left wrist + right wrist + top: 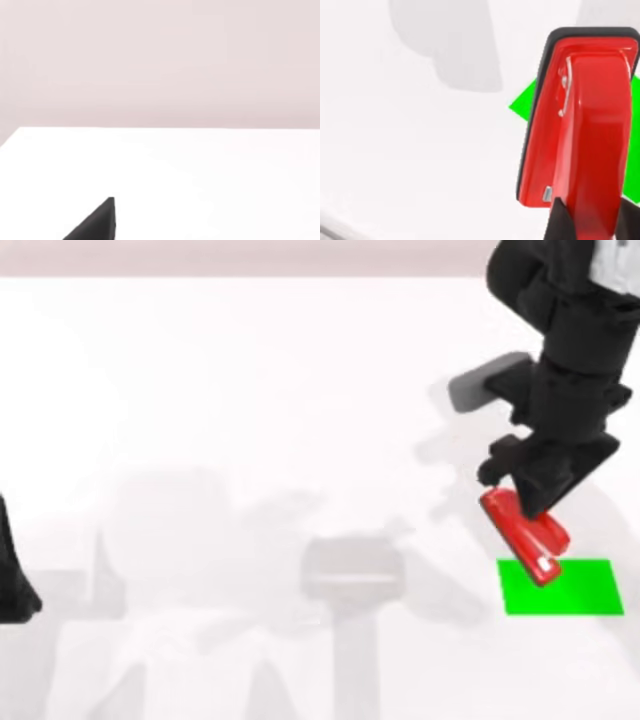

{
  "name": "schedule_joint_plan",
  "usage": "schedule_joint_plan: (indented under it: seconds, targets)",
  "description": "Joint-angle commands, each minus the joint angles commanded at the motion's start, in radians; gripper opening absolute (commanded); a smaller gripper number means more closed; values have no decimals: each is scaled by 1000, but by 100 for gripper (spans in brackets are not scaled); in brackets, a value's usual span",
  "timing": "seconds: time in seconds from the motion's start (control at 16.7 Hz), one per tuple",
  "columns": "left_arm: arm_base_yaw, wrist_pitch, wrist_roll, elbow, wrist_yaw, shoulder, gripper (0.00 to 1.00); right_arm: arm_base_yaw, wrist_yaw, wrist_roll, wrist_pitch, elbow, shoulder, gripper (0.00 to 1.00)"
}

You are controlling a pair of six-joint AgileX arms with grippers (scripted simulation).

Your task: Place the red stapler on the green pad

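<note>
My right gripper (530, 508) is shut on the red stapler (524, 536) and holds it in the air at the table's right side. The stapler is tilted, and its lower end with the white-grey patch hangs over the left corner of the green pad (585, 590), which lies flat on the table. In the right wrist view the red stapler (585, 120) fills the right part of the frame between two dark fingers (562, 222), with corners of the green pad (522, 105) showing behind it. My left arm (12, 580) is parked at the table's left edge.
The white table (250, 390) carries only soft grey shadows of the arms. Its far edge (250, 278) meets a pale wall. The left wrist view shows bare tabletop (200, 175) and a dark wedge of that gripper (97, 222).
</note>
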Motion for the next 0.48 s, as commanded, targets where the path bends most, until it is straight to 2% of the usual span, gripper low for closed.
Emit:
schedule_joint_plan:
  seconds: [0.24,0.48]
  targets:
    - [0,0,0,0,0,0,100,-22,27,-456,70,-152,-95,0]
    - [0,0,0,0,0,0,100,-43,68,-798,170,-271,-196,0]
